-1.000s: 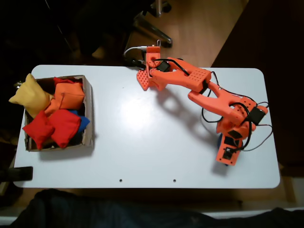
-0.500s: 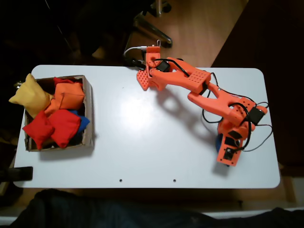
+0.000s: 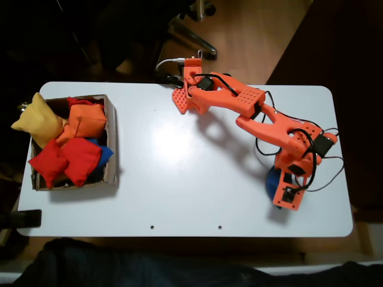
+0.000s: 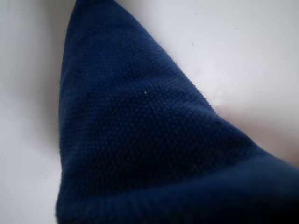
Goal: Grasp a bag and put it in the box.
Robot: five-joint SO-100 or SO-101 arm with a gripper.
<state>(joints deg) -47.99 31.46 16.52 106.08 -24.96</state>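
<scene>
A royal-blue bag [image 3: 272, 183] lies on the white table near its right front corner, partly under my orange gripper [image 3: 285, 192]. The gripper hangs right over it, and its fingers are hidden from above. In the wrist view the blue bag [image 4: 149, 140] is very close, one pointed end toward the top, with no finger in sight. The brown cardboard box [image 3: 112, 136] stands at the table's left end, far from the gripper.
The box holds a yellow beanbag [image 3: 37, 119] hanging over its left wall, an orange one [image 3: 84, 122], red ones [image 3: 67, 160] and a blue one [image 3: 105, 154]. My arm [image 3: 239, 101] spans from the back edge to the right. The table's front edge is close to the gripper.
The gripper end has shifted slightly, and more of the blue bag now shows at its left side. The box and its beanbags have not moved.
</scene>
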